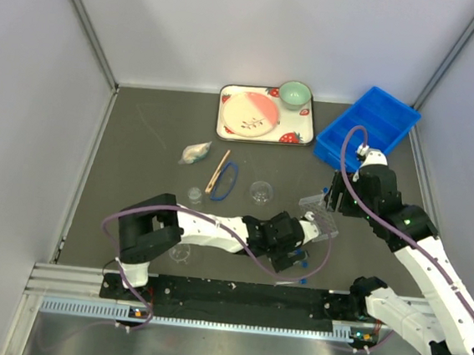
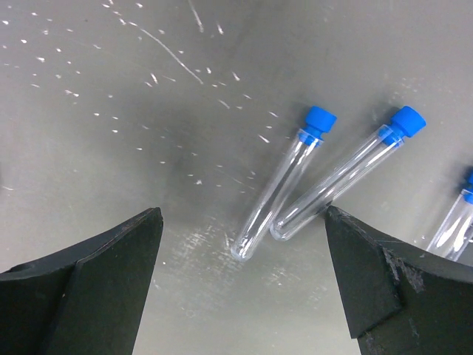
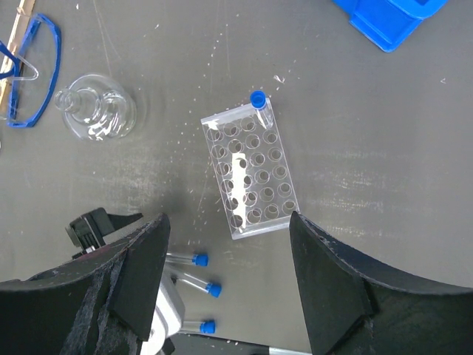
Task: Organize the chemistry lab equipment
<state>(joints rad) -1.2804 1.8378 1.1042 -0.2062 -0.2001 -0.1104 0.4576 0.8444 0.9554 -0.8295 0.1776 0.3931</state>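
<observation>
Nearest: my left pincer (image 2: 244, 222) spread wide, empty, hovering over two thin clear blue-capped tubes (image 2: 279, 185) lying side by side; third cut off at frame edge. My right pincer (image 3: 229, 218) partly spread, empty, above clear rectangular tube rack (image 3: 251, 174), one capped tube standing in its corner. Count: four tubes, three small clear glass vessels (image 1: 261, 192), one thin wooden stick (image 1: 217, 171), one pair of blue-framed safety goggles. Surface: dark grey scuffed tabletop (image 1: 139, 151), pale walls (image 1: 235, 26). Vessel by my left arm faint, hard to make out.
</observation>
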